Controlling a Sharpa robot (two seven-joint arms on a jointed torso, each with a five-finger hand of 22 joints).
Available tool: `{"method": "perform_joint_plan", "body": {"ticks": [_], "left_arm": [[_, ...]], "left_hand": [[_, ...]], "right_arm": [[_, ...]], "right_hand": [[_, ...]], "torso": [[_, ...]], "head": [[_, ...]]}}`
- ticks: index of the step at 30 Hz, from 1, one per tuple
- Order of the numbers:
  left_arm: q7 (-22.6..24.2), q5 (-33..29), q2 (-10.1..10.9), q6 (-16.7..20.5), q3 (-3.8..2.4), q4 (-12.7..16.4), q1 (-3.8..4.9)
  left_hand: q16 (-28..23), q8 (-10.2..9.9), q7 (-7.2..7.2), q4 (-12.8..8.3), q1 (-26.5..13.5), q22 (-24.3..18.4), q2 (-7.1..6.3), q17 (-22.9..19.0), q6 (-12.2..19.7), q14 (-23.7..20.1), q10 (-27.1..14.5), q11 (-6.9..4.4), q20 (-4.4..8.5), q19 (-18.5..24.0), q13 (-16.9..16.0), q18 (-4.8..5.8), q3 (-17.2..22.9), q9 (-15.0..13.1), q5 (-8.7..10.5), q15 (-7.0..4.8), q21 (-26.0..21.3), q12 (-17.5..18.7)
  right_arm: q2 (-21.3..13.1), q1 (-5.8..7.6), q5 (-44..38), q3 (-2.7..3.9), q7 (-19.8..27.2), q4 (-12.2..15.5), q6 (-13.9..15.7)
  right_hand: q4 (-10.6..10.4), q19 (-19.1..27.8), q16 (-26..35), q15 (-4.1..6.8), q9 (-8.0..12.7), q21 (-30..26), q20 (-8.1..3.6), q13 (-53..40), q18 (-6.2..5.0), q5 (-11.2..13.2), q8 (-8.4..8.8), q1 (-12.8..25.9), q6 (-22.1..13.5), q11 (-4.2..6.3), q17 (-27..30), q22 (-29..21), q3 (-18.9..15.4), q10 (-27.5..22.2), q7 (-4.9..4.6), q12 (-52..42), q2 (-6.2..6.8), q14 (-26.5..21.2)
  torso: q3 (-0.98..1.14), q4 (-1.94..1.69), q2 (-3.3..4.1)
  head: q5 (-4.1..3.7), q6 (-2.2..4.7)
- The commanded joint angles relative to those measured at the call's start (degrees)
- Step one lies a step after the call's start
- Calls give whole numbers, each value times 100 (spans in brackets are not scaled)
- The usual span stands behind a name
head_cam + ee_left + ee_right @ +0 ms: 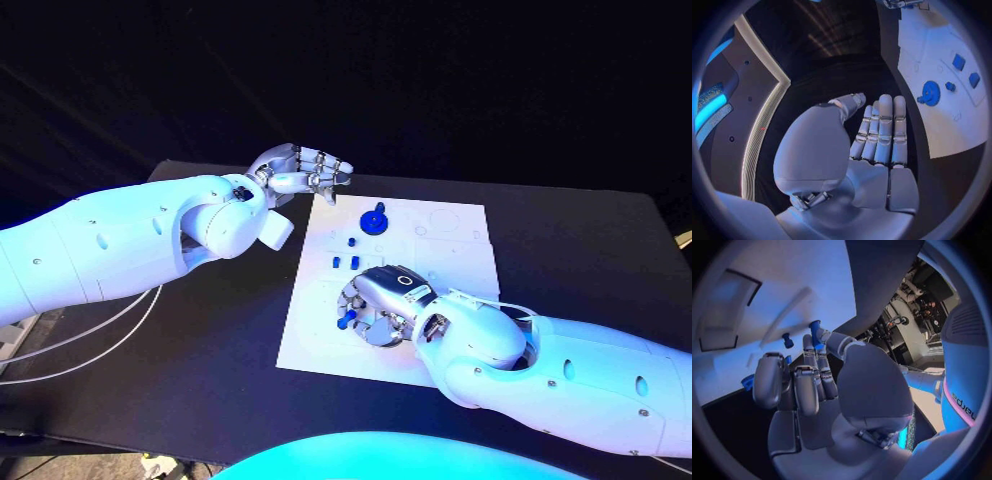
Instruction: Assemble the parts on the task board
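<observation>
Head view: blue part (343,322) beside right hand (387,300) fingers (361,312).

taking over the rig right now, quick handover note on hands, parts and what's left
Left robot hand: open, holding nothing, over the table just off the task board's far left corner.
Right robot hand: low over the board's near half, fingers curled, pinching a small blue part.
Blue gear sits on the board's far half; three small blue parts lie mid-board.
Done: cannot tell. Left: place the held part, then the loose ones.
</observation>
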State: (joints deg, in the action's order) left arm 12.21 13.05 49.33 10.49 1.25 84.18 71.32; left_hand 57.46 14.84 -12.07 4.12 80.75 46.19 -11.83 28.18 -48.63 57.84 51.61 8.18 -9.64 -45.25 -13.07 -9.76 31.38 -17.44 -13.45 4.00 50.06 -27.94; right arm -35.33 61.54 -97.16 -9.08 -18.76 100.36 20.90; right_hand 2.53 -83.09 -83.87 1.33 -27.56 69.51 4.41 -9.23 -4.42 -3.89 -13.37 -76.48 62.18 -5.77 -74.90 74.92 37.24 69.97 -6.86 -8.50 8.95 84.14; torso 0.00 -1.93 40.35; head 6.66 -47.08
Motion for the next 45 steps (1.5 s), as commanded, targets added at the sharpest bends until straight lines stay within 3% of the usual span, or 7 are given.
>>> {"method": "perform_joint_plan", "body": {"ticks": [1,13,33,36,37,42,45], "left_arm": [[28,-32,-6,-89,-4,8,3],[16,-32,-3,-94,-4,8,3],[-14,-32,24,-109,-3,15,3],[-16,-32,31,-108,-3,16,3],[-16,-32,34,-108,-3,16,3],[-18,-32,54,-107,-3,20,3],[-17,-32,68,-106,-3,23,3]], "left_hand": [[-28,-8,10,-2,-44,-10,26,7,44,-32,-38,-2,-25,8,-1,-70,-37,-2,-7,3,-20,-25],[-28,-7,10,6,-50,-15,27,8,45,-34,-42,-2,-26,6,-1,-70,-42,-3,-7,4,-28,-30],[-29,-6,10,13,-52,-21,32,9,48,-36,-47,-2,-28,3,-1,-70,-46,-3,-8,4,-38,-36],[-29,-6,10,13,-52,-21,32,9,48,-36,-47,-2,-28,3,-1,-70,-46,-3,-8,4,-38,-36],[-29,-6,10,13,-52,-21,32,9,48,-36,-47,-2,-28,3,-1,-70,-46,-3,-8,4,-38,-36],[-29,-6,10,13,-52,-21,32,9,48,-36,-47,-2,-28,3,-1,-70,-46,-3,-8,4,-38,-36],[-29,-6,10,13,-52,-21,32,9,48,-36,-47,-2,-28,3,-1,-70,-46,-3,-8,4,-38,-36]], "right_arm": [[19,-11,-150,-10,-113,-1,-170],[164,-12,-13,-43,46,-82,-162],[53,-12,-1,-50,61,-18,52],[-42,-10,4,-49,120,77,133],[-96,-4,14,-48,142,129,167],[-415,84,133,-33,223,409,294],[-710,190,358,-13,305,617,480]], "right_hand": [[5,5,-18,30,-11,-22,-12,-3,53,-17,-35,-46,39,313,-265,752,37,354,10,-29,-106,336],[-154,38,-23,-82,98,-118,76,37,45,-207,246,371,-417,183,-262,746,-185,75,-88,236,260,335],[-263,440,253,-282,286,-1402,268,234,-153,-269,668,293,-1029,-65,242,297,-685,-1232,-102,410,495,184],[-479,561,396,-346,353,-1918,321,309,-231,-318,764,-87,-1156,-144,472,78,-1717,-1680,-55,174,283,111],[-797,594,470,-353,395,-2171,345,355,-256,-363,800,-416,-1187,-162,591,-40,-2312,-1886,-21,-21,199,78],[-1791,584,537,-374,474,-2454,340,451,-289,-362,865,-1056,-1274,-177,701,-178,-3039,-2186,-6,-399,347,57],[-1915,566,541,-366,490,-2453,339,461,-285,-371,883,-1154,-1307,-172,706,-182,-3077,-2197,-3,-471,354,60]], "torso": [[-3,3,0],[-2,-2,-2],[2,2,-1],[2,1,-1],[2,3,-2],[-2,15,-6],[0,16,-8]], "head": [[3,7],[-2,0],[-8,17],[-12,20],[-18,21],[-56,45],[-109,75]]}}
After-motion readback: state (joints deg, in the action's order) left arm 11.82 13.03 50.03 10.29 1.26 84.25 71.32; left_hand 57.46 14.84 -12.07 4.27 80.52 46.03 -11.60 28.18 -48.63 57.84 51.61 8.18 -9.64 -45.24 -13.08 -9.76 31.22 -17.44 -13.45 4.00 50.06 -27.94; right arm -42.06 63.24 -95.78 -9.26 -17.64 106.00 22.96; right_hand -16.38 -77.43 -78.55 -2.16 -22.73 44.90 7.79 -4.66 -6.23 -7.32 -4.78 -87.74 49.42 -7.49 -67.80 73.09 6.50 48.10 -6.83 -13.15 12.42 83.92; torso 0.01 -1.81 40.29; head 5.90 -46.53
